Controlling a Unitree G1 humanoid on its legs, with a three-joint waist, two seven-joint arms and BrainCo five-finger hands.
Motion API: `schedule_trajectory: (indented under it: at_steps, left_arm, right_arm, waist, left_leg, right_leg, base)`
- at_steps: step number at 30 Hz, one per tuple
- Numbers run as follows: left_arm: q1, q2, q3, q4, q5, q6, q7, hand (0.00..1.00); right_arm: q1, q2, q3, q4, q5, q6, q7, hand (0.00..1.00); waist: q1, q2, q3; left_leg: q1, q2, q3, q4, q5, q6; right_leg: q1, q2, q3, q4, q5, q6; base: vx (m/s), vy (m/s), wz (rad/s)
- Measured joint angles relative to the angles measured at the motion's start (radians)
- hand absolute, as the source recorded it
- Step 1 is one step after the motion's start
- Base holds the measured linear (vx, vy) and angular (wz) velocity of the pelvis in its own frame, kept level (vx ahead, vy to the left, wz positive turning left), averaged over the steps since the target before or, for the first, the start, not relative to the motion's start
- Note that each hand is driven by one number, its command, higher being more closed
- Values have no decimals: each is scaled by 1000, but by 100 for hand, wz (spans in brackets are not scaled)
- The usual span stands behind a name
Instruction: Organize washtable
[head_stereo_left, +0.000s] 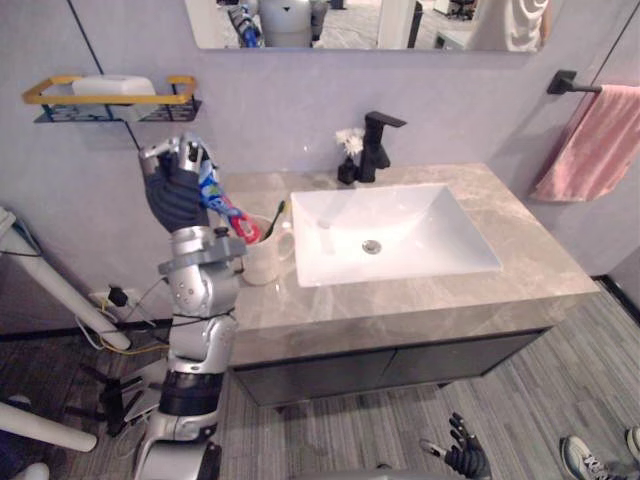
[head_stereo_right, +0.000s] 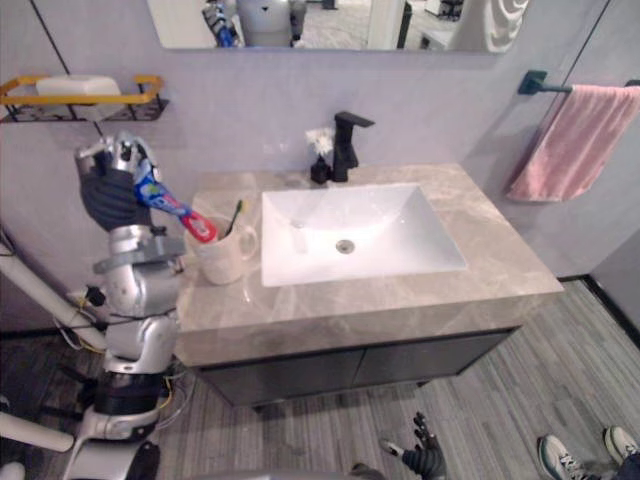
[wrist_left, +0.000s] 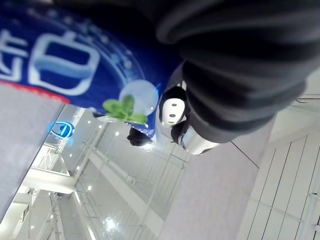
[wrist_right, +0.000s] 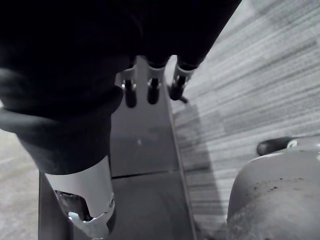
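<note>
My left hand (head_stereo_left: 174, 188) is raised beside the left end of the grey stone washtable (head_stereo_left: 420, 310), its fingers curled round a blue toothpaste tube (head_stereo_left: 222, 206). The tube slants down, its red cap just above a white mug (head_stereo_left: 264, 260) on the counter's left part. A green toothbrush (head_stereo_left: 276, 218) stands in the mug. The left wrist view shows the tube's blue print (wrist_left: 60, 60) against the hand, with one dark fingertip (wrist_left: 172, 112) beside it. My right hand (head_stereo_left: 466, 458) hangs low over the floor in front of the cabinet, its fingers (wrist_right: 150, 90) relaxed and holding nothing.
A white basin (head_stereo_left: 392, 232) is sunk in the counter, with a black tap (head_stereo_left: 376, 146) and a small white item (head_stereo_left: 350, 142) behind it. A wall shelf (head_stereo_left: 110, 100) holds a white bar. A pink towel (head_stereo_left: 594, 142) hangs at the right. A person's shoes (head_stereo_left: 585, 458) stand on the floor.
</note>
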Motion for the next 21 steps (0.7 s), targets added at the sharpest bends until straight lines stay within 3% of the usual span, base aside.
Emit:
schedule_trajectory:
  at_steps: [14, 15, 21]
  left_arm:
    - [-42, 0, 21, 85, 20, 33, 3, 100]
    - [-43, 1, 27, 85, 20, 33, 3, 0]
    - [-44, 8, 38, 121, 19, 36, 3, 0]
  right_arm:
    - [1, 17, 29, -6, -2, -2, -1, 0]
    - [1, 17, 28, -8, -2, -2, -1, 0]
    - [6, 17, 28, -10, -2, -2, -2, 0]
  waist:
    - [-3, -4, 13]
    - [-5, -4, 15]
    - [-18, -3, 18]
  left_leg:
    - [-10, 0, -2, 0, -2, 1]
    - [-11, 0, -2, 0, -2, 1]
    - [-14, 0, -2, 1, -7, -1]
  right_leg:
    - [-4, 0, -2, -10, 2, 4]
    - [-4, 1, -2, -11, 2, 4]
    - [-5, 1, -2, -12, 3, 4]
  base:
    - [0, 0, 0]
    - [0, 0, 0]
    - [0, 0, 0]
